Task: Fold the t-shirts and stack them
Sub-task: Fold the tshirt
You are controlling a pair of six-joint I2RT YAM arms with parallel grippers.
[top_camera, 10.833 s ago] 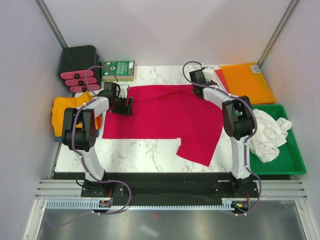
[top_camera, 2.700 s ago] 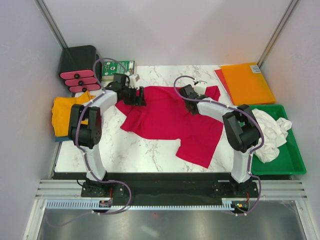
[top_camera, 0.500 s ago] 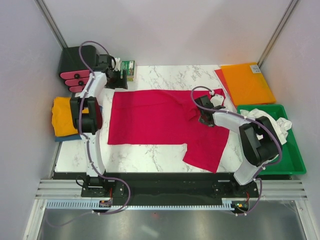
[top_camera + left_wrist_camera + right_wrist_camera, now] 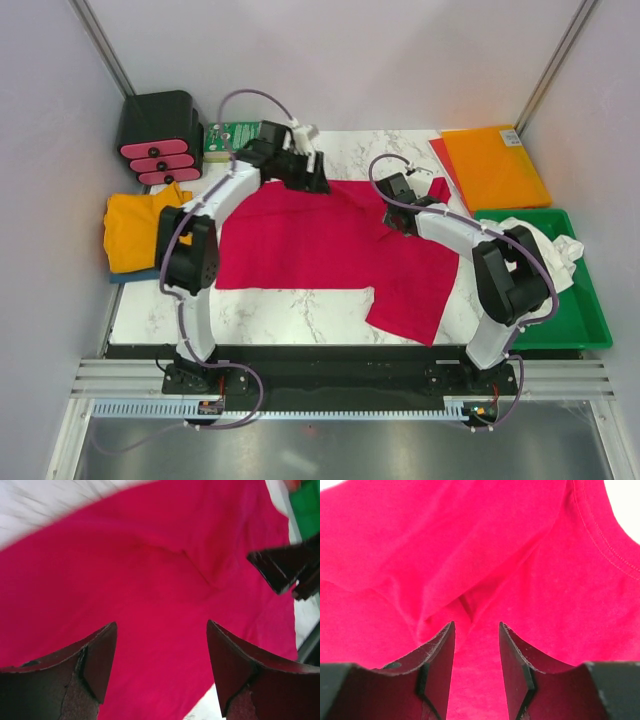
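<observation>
The crimson-red t-shirt (image 4: 310,240) lies mostly spread on the marble table, with a raised fold near its far right part. My left gripper (image 4: 303,172) hovers over the shirt's far edge; its jaws (image 4: 161,624) stand wide open with only red cloth (image 4: 150,580) below. My right gripper (image 4: 400,212) sits over the rumpled fold by the right sleeve; its jaws (image 4: 476,624) are apart, just above the fold (image 4: 465,605), gripping nothing. A golden-yellow shirt (image 4: 135,230) lies folded at the left edge. A white shirt (image 4: 530,262) is crumpled in the tray.
A green tray (image 4: 580,320) stands at the right, with a flat orange sheet (image 4: 493,165) behind it. A black box with pink pieces (image 4: 158,135) and a green book (image 4: 230,135) sit at the far left. The right gripper's fingers (image 4: 285,570) show in the left wrist view.
My left gripper has swung right from the far left corner to the shirt's far edge. My right gripper has shifted slightly further away and left. The shirt lies much as before.
</observation>
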